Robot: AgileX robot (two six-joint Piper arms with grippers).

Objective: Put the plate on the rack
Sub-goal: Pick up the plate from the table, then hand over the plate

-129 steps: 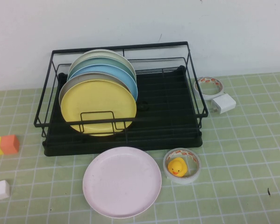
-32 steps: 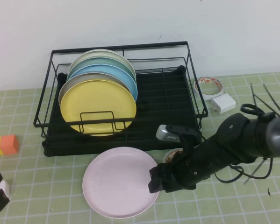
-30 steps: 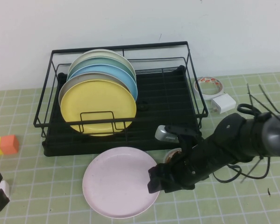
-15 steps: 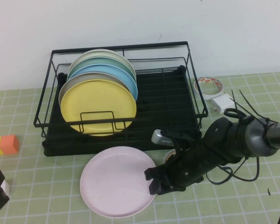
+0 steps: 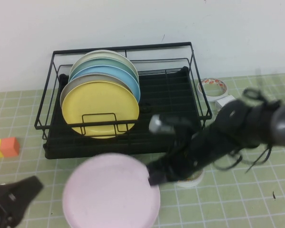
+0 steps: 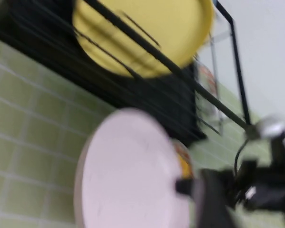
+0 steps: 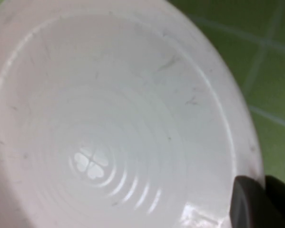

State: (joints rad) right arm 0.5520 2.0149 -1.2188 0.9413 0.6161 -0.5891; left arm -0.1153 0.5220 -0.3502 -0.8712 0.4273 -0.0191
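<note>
The pale pink plate (image 5: 109, 190) is lifted off the table in front of the rack (image 5: 199, 95), tilted, at the near middle-left. My right gripper (image 5: 152, 176) is shut on the plate's right rim. In the right wrist view the plate (image 7: 109, 118) fills the picture, with the right gripper (image 7: 264, 202) clamped on its edge. The plate (image 6: 128, 171) also shows in the left wrist view, in front of the rack (image 6: 147, 90). My left gripper (image 5: 18, 194) is high at the near left, just left of the plate and apart from it.
The rack's left half holds several upright plates, a yellow plate (image 5: 99, 107) in front. A tape roll holding a yellow duck (image 5: 192, 178) sits under the right arm. Another tape roll (image 5: 212, 87) and a white charger (image 5: 225, 100) lie right of the rack. An orange-yellow block (image 5: 4, 147) lies far left.
My right gripper has lifted the pink plate and carried it left, toward the camera. My left gripper has moved right and up toward the plate.
</note>
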